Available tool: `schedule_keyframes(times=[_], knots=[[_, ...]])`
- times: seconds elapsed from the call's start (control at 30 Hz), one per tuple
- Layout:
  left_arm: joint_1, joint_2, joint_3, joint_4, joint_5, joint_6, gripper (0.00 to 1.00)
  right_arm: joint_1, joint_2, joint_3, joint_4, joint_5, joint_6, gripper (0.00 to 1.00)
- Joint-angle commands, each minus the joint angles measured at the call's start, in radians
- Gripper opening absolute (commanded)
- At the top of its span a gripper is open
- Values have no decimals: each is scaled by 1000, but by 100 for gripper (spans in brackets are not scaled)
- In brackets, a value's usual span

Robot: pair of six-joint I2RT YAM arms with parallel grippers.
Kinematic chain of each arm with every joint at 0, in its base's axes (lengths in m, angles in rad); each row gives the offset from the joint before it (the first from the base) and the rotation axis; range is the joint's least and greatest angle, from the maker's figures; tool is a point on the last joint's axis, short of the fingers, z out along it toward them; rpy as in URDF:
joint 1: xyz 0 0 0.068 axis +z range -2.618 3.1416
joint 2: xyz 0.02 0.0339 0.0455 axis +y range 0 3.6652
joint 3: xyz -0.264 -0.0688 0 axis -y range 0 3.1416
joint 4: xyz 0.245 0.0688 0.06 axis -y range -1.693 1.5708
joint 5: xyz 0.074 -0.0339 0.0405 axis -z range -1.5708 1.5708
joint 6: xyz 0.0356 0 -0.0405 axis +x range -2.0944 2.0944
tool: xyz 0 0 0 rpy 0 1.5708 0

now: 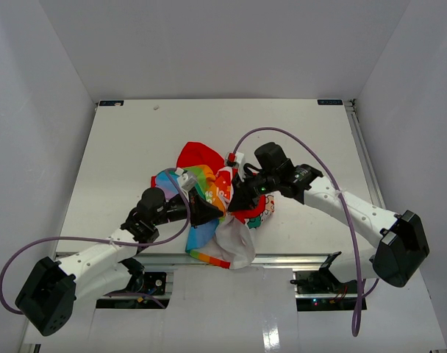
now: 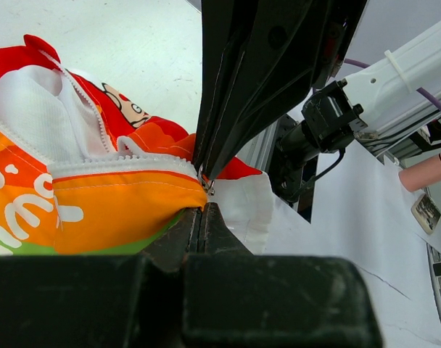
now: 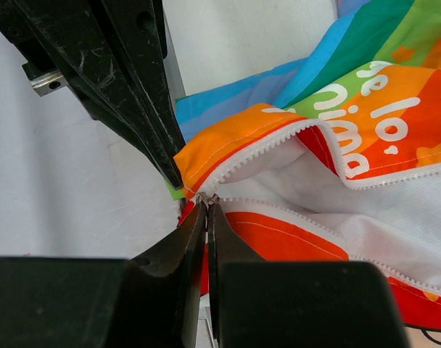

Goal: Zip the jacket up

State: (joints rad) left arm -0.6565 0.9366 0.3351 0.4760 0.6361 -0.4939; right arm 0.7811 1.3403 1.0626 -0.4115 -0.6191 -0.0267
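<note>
The jacket (image 1: 201, 158) lies crumpled near the table's front middle, with rainbow panels, red fabric and a white part drooping over the front edge. Both grippers meet at the lower end of its open zipper. In the left wrist view my left gripper (image 2: 202, 208) is shut on the orange hem corner (image 2: 133, 199) beside the white zipper teeth. In the right wrist view my right gripper (image 3: 207, 203) is shut on the small metal zipper pull (image 3: 208, 196), where the two rows of teeth (image 3: 278, 141) come together. Above that the teeth spread apart, showing the white lining (image 3: 394, 217).
The white table (image 1: 135, 140) has a metal rail along its front edge (image 1: 297, 257) and white walls on three sides. Purple cables (image 1: 319, 158) loop over each arm. The left arm's fingers (image 3: 133, 80) cross the right wrist view's upper left.
</note>
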Motion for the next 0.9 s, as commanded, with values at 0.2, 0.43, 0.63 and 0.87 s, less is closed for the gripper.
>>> schedule_keyframes(times=[0.2, 0.43, 0.63, 0.87], knots=[[0, 0, 10, 2, 20, 14, 0, -3, -69, 31, 114, 123, 19, 8], [1, 1, 9, 6, 25, 11, 0, -3, -96, 7, 180, 150, 19, 8], [0, 1, 7, 16, 38, 9, 0, -3, -106, -4, 217, 183, 19, 8], [0, 8, 7, 36, 65, -2, 0, -3, -75, -13, 229, 173, 37, 8]])
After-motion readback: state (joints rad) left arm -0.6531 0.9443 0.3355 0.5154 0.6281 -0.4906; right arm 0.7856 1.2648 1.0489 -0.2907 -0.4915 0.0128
